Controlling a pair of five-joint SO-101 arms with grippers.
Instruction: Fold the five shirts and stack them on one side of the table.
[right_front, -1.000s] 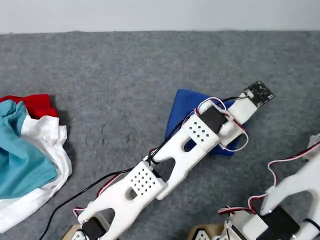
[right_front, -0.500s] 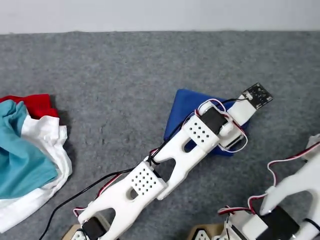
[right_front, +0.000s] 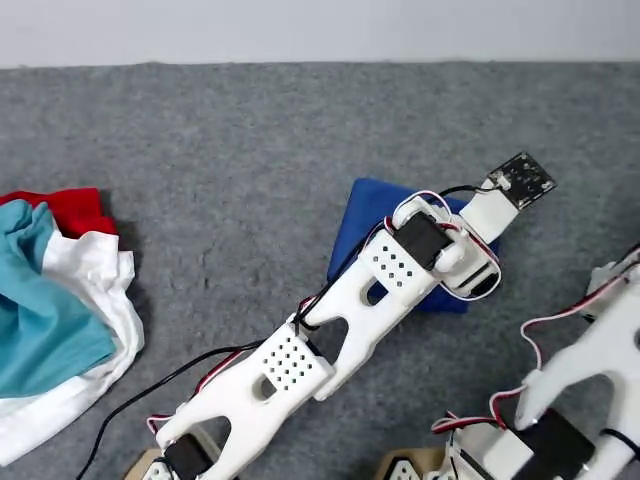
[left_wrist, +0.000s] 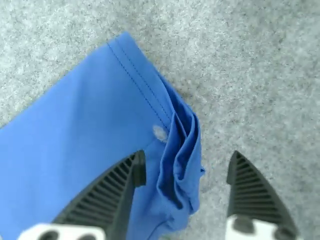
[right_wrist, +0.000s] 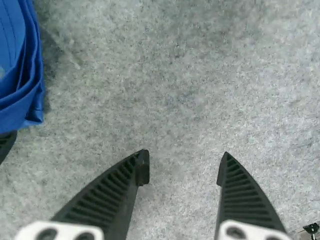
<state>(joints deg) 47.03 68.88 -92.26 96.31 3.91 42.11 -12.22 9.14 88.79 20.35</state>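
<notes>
- High view: the folded blue shirt (right_front: 362, 215) lay on the grey bench (right_front: 250, 140) a little toward 3 o'clock from the middle. The other shirts (right_front: 60, 300) sat in a loose heap of red, teal and white at the 9 o'clock edge.
- The left arm (right_front: 390, 270) stretched from 7 o'clock toward 2 o'clock, with its wrist over the blue shirt's 3 o'clock side. The right arm (right_front: 590, 370) stayed folded low at the 5 o'clock corner, well apart from the shirt.
- Left wrist view: the left arm's jaws stood open astride the shirt's bunched edge (left_wrist: 180, 150), one over flat cloth and the other over bare bench.
- The step in hand looked like letting go of that bunched edge and rising away. It would go best if the arm went straight up and neither jaw dragged on the cloth. The jaws should stay clear of every layer, since a catch on the top fold alone would likely open the shirt.
- Right wrist view: the right arm's jaws were open and empty above bare bench, with the blue shirt's edge near one side.
</notes>
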